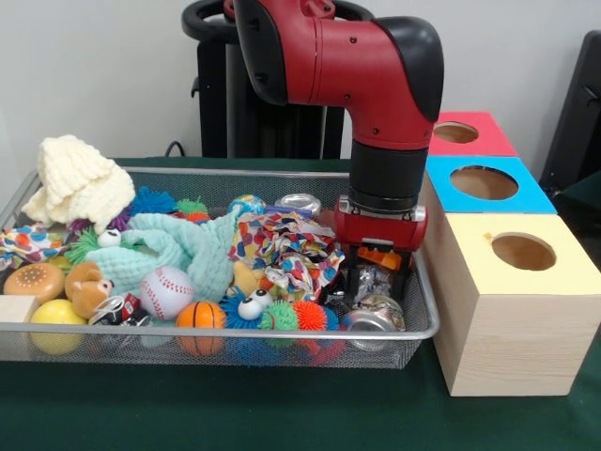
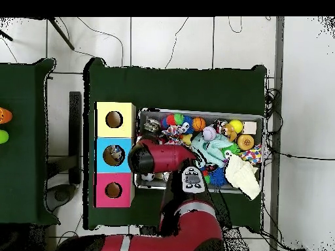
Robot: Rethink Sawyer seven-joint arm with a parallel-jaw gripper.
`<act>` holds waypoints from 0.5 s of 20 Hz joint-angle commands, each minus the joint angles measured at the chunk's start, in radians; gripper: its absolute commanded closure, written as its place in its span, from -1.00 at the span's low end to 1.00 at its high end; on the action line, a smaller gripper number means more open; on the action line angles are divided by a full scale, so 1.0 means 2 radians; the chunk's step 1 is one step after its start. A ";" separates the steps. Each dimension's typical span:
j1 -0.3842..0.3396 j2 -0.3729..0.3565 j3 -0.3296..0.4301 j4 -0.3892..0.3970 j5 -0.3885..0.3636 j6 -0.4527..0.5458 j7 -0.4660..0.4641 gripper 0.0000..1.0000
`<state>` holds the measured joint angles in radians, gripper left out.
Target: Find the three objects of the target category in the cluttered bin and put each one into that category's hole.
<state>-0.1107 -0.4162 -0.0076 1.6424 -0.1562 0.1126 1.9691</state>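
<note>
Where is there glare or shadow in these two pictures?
Front view: soft glare streaks on the red arm, bright glints on the crushed can near the front rim of the mesh bin, and a faint shadow under that bin. Overhead view: a pale highlight along the arm's top; no hard shadows.

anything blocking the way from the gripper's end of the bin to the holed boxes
Nothing visible. The gripper is down among crushed cans at the bin's end beside the boxes; only the bin's low wire wall lies between.
</note>
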 commanded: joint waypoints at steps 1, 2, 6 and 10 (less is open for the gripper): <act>0.019 0.050 0.072 -0.015 -0.023 0.064 -0.007 -1.00; 0.021 0.053 0.070 -0.019 -0.021 0.065 -0.005 -1.00; 0.025 0.067 0.061 -0.031 -0.020 0.065 -0.004 -1.00; 0.031 0.086 0.049 -0.044 -0.026 0.053 -0.003 -1.00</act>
<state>-0.1031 -0.3790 -0.0186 1.5996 -0.1564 0.1133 1.9691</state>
